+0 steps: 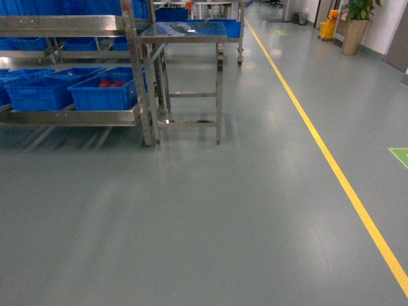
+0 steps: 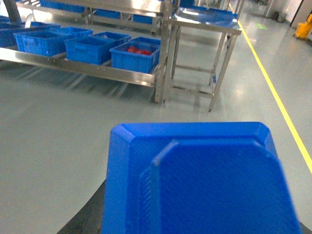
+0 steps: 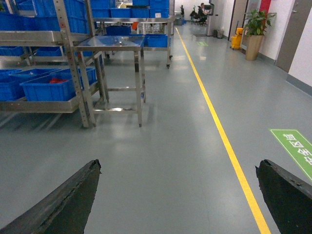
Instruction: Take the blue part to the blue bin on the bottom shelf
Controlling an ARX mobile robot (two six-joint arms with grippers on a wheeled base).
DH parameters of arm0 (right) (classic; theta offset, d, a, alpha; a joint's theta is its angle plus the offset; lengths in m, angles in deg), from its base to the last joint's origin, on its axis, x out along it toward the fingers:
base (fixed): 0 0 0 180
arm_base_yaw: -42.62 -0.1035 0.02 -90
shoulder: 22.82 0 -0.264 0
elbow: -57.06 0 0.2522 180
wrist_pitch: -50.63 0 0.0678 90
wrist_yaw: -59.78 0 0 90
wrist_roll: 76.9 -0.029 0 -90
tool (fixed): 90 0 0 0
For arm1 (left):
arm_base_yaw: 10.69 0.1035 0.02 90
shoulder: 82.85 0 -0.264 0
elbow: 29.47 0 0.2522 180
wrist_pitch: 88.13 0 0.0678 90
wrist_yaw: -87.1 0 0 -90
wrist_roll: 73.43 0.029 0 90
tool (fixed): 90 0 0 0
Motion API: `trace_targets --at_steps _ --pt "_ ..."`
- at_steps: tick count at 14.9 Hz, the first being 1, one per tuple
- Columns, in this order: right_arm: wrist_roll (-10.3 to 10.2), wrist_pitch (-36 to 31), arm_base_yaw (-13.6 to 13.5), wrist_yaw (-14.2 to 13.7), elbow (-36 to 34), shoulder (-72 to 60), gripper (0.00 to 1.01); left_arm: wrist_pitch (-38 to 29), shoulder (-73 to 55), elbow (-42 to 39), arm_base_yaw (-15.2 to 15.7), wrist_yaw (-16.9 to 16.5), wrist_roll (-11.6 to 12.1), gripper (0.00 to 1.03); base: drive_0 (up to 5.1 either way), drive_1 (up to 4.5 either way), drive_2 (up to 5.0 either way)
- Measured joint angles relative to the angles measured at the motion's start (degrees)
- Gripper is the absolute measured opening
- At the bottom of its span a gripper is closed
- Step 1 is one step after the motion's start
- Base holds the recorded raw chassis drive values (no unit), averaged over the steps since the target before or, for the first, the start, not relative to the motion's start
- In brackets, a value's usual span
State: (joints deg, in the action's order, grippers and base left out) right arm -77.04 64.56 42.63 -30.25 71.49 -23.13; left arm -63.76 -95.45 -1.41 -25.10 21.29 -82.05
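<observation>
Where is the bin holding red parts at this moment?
The bin with red parts sits on the bottom shelf at head view left, rightmost in its row, beside the small steel table.

Three blue bins (image 2: 134, 55) stand in a row on the bottom shelf (image 2: 92, 70) at 11 o'clock in the left wrist view; one holds red parts (image 2: 138, 49). One steel table (image 1: 182, 38), one yellow floor line (image 1: 331, 166), one potted plant (image 3: 255, 29) at 1 o'clock.
</observation>
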Motion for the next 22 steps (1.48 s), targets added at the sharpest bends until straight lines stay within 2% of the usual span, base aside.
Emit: trace_targets --at_steps 22 --pt "0.00 0.15 0.00 0.02 0.00 0.00 0.98 -0.09 0.13 0.02 0.00 0.00 0.00 0.43 0.0 4.19 -4.2"
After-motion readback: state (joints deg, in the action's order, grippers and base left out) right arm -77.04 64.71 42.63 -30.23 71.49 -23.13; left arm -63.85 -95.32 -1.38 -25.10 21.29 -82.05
